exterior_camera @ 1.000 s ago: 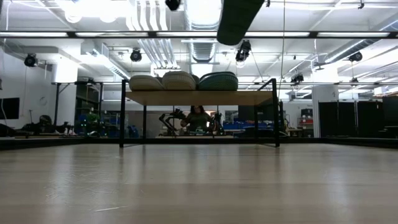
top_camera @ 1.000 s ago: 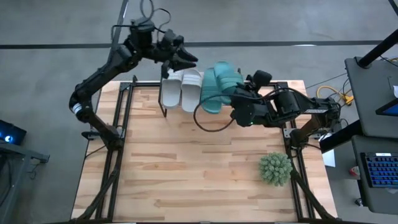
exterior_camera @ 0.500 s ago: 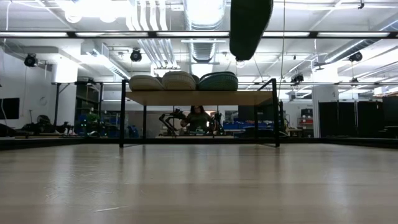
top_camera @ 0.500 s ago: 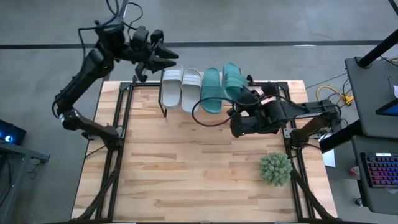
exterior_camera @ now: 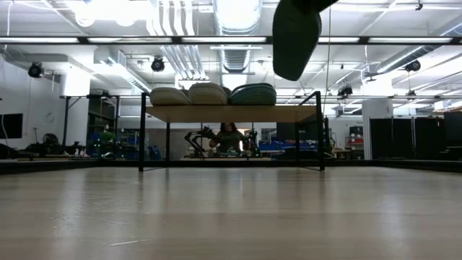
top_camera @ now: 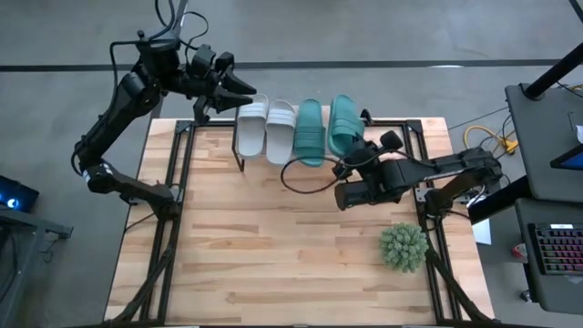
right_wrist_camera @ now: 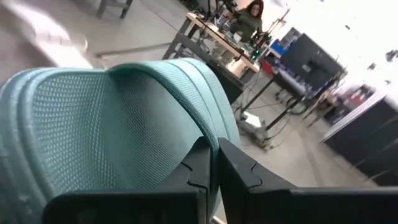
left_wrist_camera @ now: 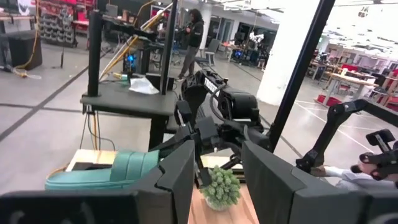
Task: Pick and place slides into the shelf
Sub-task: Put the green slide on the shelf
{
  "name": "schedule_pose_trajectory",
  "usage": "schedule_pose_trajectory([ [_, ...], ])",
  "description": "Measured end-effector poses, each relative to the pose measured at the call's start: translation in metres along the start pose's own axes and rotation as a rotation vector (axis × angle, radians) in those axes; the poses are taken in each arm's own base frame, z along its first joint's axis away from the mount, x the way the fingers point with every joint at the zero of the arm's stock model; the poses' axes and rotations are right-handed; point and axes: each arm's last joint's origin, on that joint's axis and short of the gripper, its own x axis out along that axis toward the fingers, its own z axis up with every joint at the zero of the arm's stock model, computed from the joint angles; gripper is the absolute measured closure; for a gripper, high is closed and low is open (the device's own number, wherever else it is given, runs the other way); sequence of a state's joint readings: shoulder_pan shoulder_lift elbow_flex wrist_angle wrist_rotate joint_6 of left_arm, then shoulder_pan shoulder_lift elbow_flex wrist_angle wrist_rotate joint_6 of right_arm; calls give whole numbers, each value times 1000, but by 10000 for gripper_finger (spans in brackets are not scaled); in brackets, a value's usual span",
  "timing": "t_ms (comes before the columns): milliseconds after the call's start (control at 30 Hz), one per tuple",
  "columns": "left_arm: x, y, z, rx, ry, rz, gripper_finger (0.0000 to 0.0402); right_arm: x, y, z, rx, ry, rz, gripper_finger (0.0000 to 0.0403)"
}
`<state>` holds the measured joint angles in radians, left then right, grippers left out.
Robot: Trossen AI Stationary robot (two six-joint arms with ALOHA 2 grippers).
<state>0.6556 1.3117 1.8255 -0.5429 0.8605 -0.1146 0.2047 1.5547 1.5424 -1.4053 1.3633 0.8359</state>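
The low shelf (exterior_camera: 231, 114) stands at the table's far edge. On its top lie two pale slides (top_camera: 266, 129) side by side and one teal slide (top_camera: 309, 133) to their right. A second teal slide (top_camera: 342, 120) hangs in the air over the shelf's right end, in my right gripper (top_camera: 355, 153), which is shut on it. In the low view this slide (exterior_camera: 296, 36) shows dark, above the shelf. My left gripper (top_camera: 244, 91) is open, up beyond the shelf's left end, touching nothing. My right gripper pinches the teal slide between its two fingers (right_wrist_camera: 198, 169) by the strap at the slide's near end. It comes at the slide from the table's near right. The slide is lifted clear of the shelf and tilted, its free end (exterior_camera: 292, 68) pointing down.
A spiky green plant ball (top_camera: 404, 246) sits on the table near its right edge, on the near side of my right arm. The wooden tabletop (top_camera: 273, 246) stretches toward the near edge. A person (exterior_camera: 231, 136) sits far behind the table.
My right gripper has carried the teal slide toward the table's right, off the top of the other teal slide to a place beside it, and has lowered it. My left gripper has drawn back from the pale slides toward the table's left.
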Motion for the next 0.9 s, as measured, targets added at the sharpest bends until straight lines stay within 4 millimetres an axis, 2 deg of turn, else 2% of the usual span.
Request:
schedule_pose_trajectory([
  [333,0,1,-1,17,5,5,283,6,14,-26,-411,18,-15,394],
  [633,0,1,-1,17,5,6,283,11,23,-46,-543,23,-17,394],
  [900,1,2,-1,10,4,34,283,13,38,-48,-690,-7,12,395],
])
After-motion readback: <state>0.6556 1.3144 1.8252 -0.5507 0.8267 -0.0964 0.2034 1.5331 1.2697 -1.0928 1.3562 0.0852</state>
